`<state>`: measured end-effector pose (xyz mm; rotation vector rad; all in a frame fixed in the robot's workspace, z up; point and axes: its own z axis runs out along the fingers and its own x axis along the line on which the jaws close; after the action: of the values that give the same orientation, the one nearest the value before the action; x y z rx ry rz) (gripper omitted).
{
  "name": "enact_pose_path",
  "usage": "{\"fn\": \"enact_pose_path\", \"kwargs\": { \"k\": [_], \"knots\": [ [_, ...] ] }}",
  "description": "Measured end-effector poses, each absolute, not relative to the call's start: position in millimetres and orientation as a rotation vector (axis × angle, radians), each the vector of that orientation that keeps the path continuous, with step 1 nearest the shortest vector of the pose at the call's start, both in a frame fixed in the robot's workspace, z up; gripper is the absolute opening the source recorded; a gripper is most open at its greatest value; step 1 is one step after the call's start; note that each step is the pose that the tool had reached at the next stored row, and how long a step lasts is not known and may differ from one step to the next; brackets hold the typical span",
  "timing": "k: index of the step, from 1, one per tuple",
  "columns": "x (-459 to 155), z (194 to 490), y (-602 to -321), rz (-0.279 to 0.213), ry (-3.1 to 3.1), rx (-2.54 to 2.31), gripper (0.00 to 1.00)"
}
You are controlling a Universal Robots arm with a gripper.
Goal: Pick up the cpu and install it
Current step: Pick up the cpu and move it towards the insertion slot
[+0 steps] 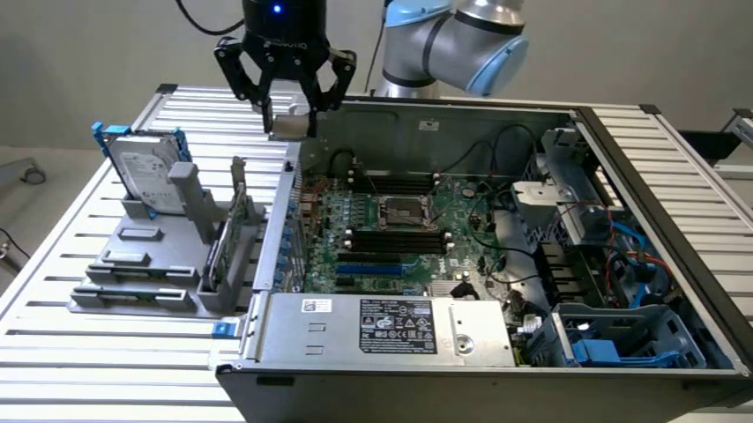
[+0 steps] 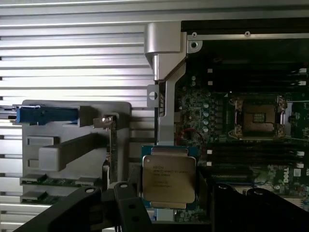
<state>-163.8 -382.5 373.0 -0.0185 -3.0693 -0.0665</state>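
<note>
The cpu (image 2: 169, 180), a small flat square chip with a dull silver top, sits between my black fingers (image 2: 126, 203). In the exterior view my gripper (image 1: 291, 119) hangs high over the back corner of the open computer case, at the exterior view's left, shut on the cpu (image 1: 291, 123). The square black-framed socket (image 1: 400, 212) lies in the middle of the green board, lower and toward the exterior view's right of the gripper. In the wrist view the socket (image 2: 258, 118) stands open with its contact field showing.
A grey holder rack (image 1: 141, 264) on the slatted table carries a hard drive (image 1: 147, 167) in a blue frame and upright cards. The case wall (image 1: 280, 229) separates rack and board. Cables, a drive cage (image 1: 565, 203) and a power supply (image 1: 389, 326) crowd the case.
</note>
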Motion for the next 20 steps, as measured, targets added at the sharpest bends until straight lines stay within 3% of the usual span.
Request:
{"fn": "enact_pose_path", "kwargs": {
  "k": [20],
  "knots": [
    [-73.0,347.1,-347.0,-0.067,-3.069,-0.019,0.55]
  ]
}}
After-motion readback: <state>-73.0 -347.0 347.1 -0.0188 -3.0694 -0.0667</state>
